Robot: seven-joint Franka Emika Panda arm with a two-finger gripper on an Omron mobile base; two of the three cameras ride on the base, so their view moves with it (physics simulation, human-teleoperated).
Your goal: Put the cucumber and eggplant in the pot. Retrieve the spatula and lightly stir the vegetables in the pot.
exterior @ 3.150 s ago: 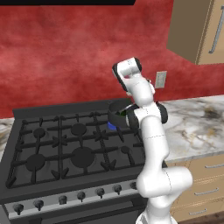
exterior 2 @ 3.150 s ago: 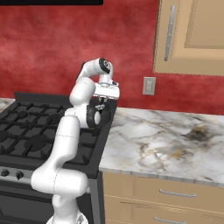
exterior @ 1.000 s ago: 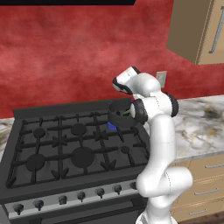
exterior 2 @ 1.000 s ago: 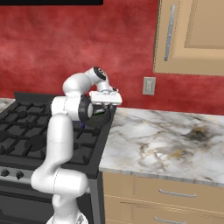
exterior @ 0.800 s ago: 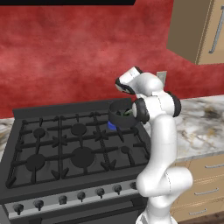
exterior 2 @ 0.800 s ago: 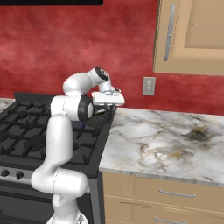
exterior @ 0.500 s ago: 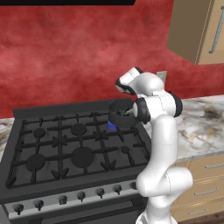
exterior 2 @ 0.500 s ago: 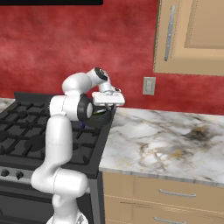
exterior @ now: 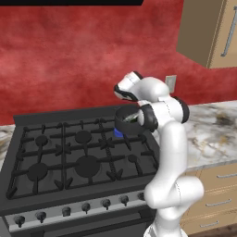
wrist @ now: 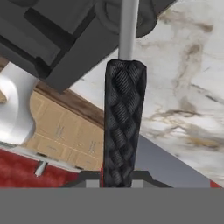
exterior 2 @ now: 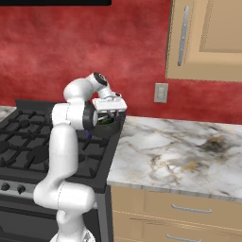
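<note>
Black, cross-hatched rubber fills the middle of the hand view: the spatula handle stands clamped in the hand, its thin grey shaft running on toward the pot. Over the last few seconds the arm has folded down and the hand has sunk to the pot at the stove's far right burner, beside the marble surface, so stirring looks underway. Inside the pot something green shows, probably the cucumber; the eggplant I cannot make out.
</note>
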